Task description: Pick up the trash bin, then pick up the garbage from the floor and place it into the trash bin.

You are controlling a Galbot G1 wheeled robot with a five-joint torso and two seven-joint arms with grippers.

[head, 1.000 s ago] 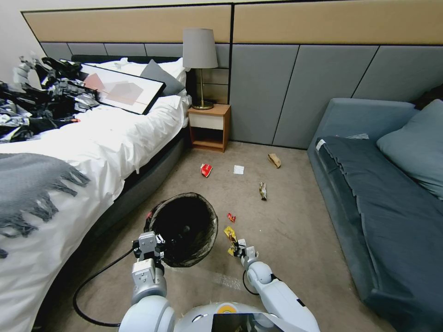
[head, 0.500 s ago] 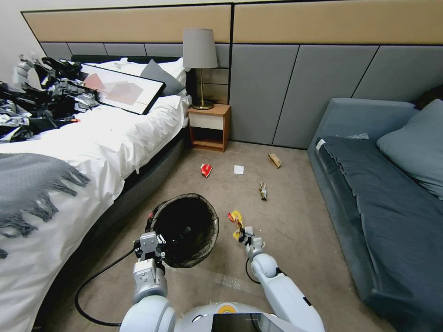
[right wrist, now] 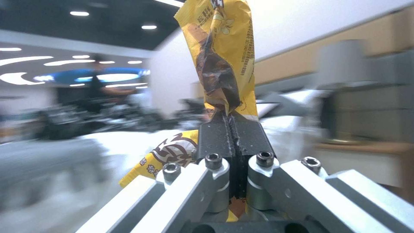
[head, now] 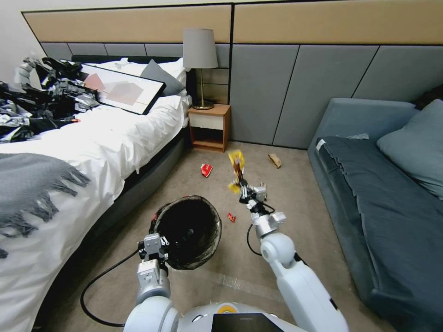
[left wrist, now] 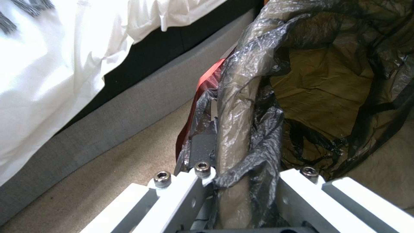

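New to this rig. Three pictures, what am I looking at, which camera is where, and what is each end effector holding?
It is a wheeled robot with two arms, working in a bedroom. The wide picture comes from its head camera, looking down at the carpet; the other two come from cameras on its wrists.

The left end effector is shut on the rim of the round trash bin lined with a crinkly black bag; the left wrist view shows that rim pinched between its fingers.

The right end effector is raised and shut on a crumpled yellow snack wrapper, seen close up in the right wrist view.

On the carpet lie a red wrapper, a small red scrap and a crumpled brown paper bag.
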